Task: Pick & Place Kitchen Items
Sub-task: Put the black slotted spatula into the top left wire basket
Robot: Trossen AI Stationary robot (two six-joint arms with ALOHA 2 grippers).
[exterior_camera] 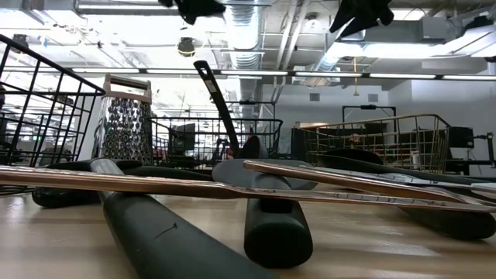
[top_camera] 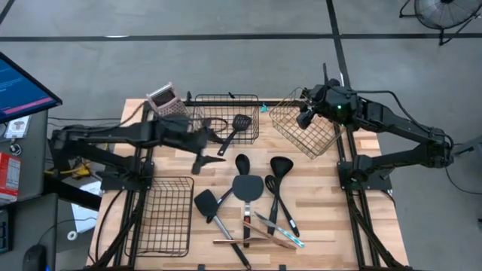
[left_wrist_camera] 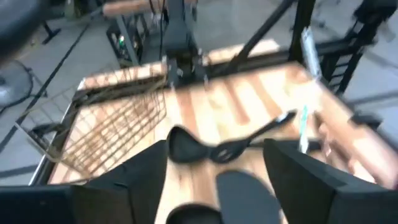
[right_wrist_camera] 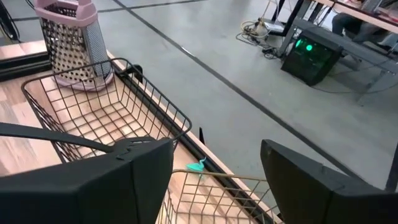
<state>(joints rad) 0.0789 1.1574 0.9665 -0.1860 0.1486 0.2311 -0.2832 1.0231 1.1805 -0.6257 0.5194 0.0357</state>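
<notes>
Utensil pile [top_camera: 252, 207] sits loose mid-table, front; my left claw [top_camera: 202, 150] hangs open and empty above it, between picks I'd say, next: drop onto one handle; right claw [top_camera: 305, 113] open over gold basket [top_camera: 305, 132].

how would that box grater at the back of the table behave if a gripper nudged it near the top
The box grater stands upright on a narrow base beside the black wire basket, so a high push would probably tip it rather than slide it. Its perforated metal walls look stiff, likely light for its size. The pink handle seems the safer hold.
</notes>
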